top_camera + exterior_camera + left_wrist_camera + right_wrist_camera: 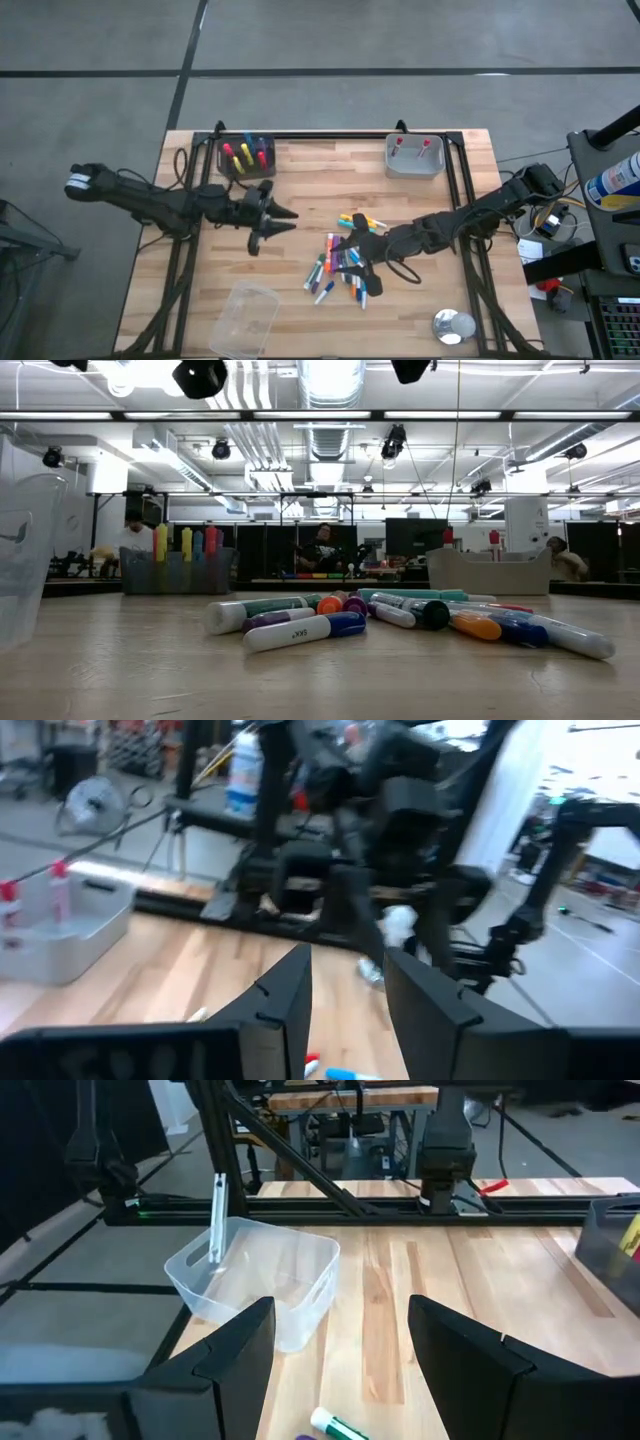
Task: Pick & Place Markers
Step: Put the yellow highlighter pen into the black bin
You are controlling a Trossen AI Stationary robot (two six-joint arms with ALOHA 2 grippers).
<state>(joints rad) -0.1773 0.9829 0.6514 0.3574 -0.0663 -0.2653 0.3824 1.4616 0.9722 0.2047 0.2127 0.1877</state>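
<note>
Short, thin, capped plastic markers (340, 265) lie heaped on the pale wooden-plank counter (320, 190), under the right gripper (362, 262) and beside the left gripper (284, 222), both parted and empty.

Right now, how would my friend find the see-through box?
Start at the wooden table and find the pile of markers near its middle. Go toward the near left corner, away from both back bins: the clear plastic box sits alone there. It is the only see-through container, and it looks empty.

Left end effector (345, 1010) with fingers apart over wooden table (180, 970), grey bin (70, 925) holding red-capped markers (58, 885), right arm (400, 810) beyond
</note>
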